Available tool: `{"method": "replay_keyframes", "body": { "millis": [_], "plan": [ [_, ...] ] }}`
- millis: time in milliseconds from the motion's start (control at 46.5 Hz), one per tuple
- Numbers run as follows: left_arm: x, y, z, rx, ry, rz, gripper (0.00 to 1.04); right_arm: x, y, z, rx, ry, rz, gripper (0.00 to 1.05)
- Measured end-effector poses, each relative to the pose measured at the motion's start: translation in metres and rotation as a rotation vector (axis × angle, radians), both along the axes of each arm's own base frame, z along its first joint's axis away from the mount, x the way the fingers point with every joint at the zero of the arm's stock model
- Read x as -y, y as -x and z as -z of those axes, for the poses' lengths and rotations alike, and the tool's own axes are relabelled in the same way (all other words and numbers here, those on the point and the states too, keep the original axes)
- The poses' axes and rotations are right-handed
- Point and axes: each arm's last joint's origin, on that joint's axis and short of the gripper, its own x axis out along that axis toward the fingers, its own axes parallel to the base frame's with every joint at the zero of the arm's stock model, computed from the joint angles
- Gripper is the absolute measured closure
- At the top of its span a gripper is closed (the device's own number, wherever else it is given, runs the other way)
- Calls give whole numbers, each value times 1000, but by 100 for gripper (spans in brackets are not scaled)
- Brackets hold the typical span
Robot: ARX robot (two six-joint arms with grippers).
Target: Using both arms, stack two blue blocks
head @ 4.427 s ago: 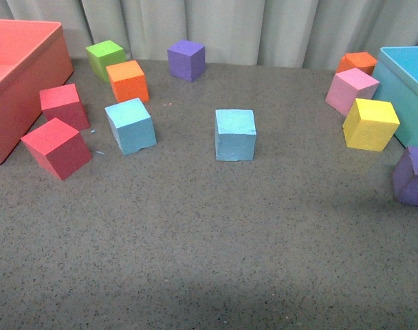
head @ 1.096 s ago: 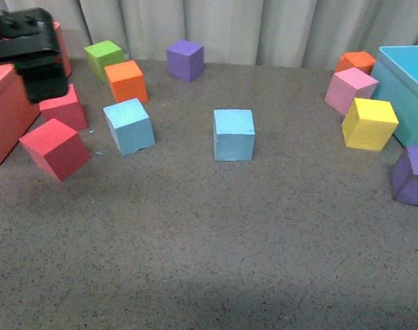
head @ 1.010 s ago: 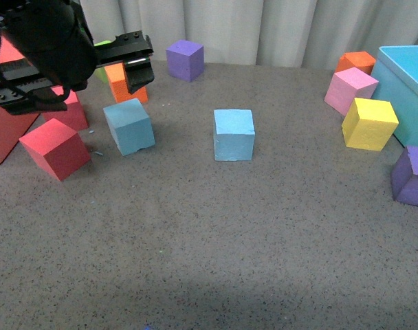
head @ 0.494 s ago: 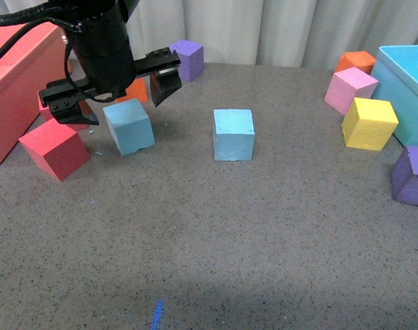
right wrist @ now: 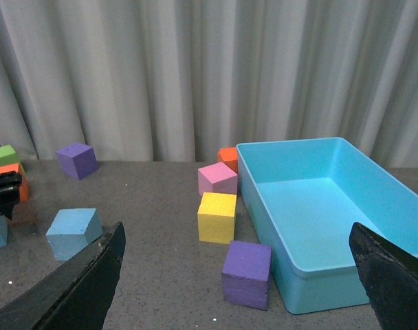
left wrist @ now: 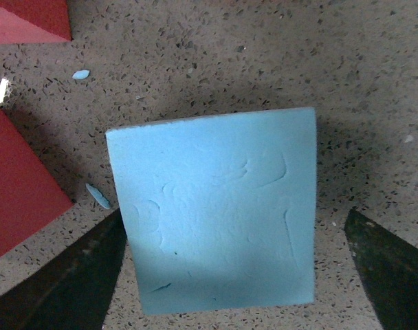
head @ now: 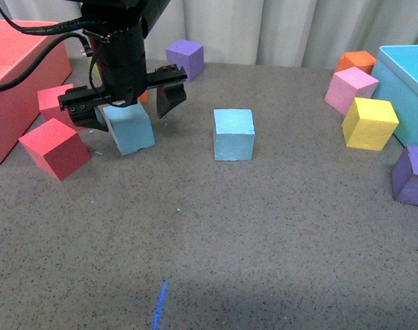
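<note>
1. Front view: your left hand (head: 126, 106) hangs spread open astride the left blue block (head: 130, 128) on the table (head: 264, 240). The other blue block (head: 234, 134) sits apart, mid-table.
2. Left wrist view: that left block lies between the parted fingers (left wrist: 64, 275), not clamped.
3. Right wrist view: your right hand (right wrist: 235, 227) is spread open and empty above the table.

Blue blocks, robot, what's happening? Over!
Left gripper open, straddling left blue block, not gripping. Right gripper open, empty. Second blue block alone, unstacked. Red cube close beside one finger.
</note>
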Motion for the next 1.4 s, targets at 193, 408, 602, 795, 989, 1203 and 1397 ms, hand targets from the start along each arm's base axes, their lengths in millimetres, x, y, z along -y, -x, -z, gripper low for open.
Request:
{"method": "replay_keyframes", "body": {
  "millis": [193, 408, 602, 795, 989, 1203, 1397],
  "plan": [
    [-2, -3, 4, -38, -8, 2, 47, 0, 0, 0, 0, 0, 0, 10],
    [-3, 2, 2, -36, -21, -3, 61, 0, 0, 0, 0, 0, 0, 10],
    [15, 17, -25, 30, 19, 44, 66, 0, 0, 0, 0, 0, 0, 10],
    [52, 35, -64, 114, 49, 129, 66, 0, 0, 0, 0, 0, 0, 10],
    [85, 46, -75, 125, 69, 227, 66, 0, 0, 0, 0, 0, 0, 10],
    [117, 51, -88, 145, 50, 328, 66, 0, 0, 0, 0, 0, 0, 10],
    [129, 51, -80, 136, 28, 394, 66, 0, 0, 0, 0, 0, 0, 10]
  ]
}}
